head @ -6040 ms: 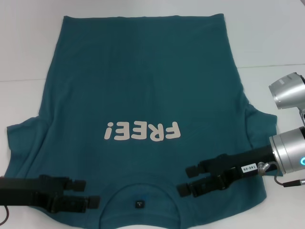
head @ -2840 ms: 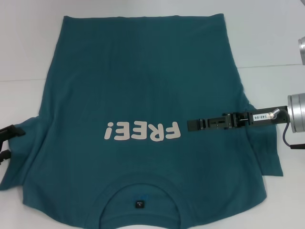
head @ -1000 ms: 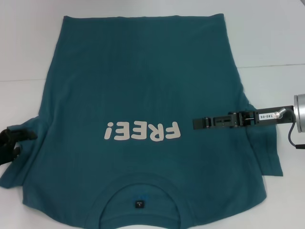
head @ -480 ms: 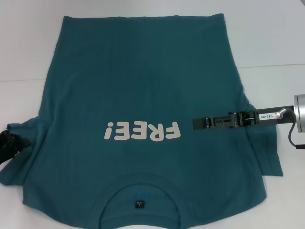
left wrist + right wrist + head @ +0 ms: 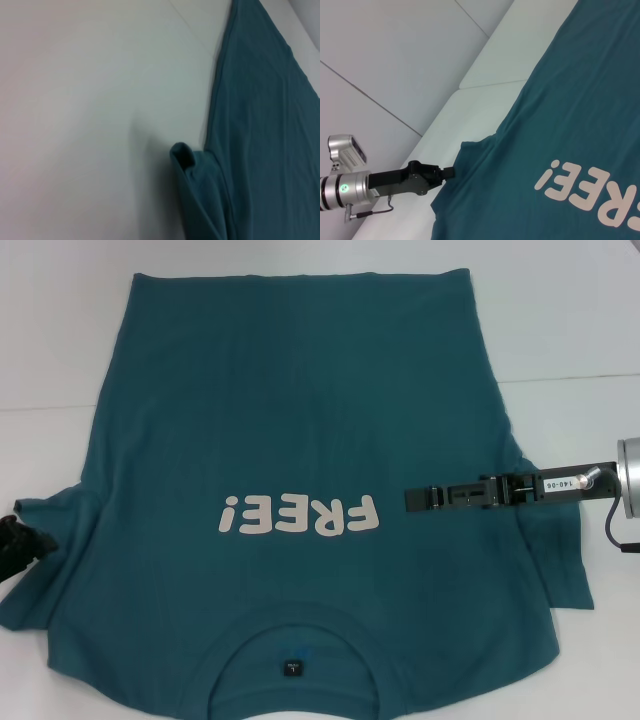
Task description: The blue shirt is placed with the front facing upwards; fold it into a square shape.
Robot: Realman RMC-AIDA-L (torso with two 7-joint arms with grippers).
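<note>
Head view showed the blue shirt [image 5: 300, 500] spread flat on the white table [image 5: 580, 320], lettering up, no fold made yet. The left gripper [image 5: 22, 538] sat at the left sleeve's edge, apparently clenched on it. The right gripper [image 5: 412, 499] hovered beside the lettering, its jaws edge-on, so I cannot tell their state.

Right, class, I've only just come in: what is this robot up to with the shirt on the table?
A blue shirt lies flat on a white table, front up, collar nearest the robot, not yet folded. The left gripper is at the edge of one sleeve; the right wrist view shows its tip touching the cloth there. The right gripper reaches in from the other side, just beside the white lettering. It looks as if the sleeves will be dealt with first.
</note>
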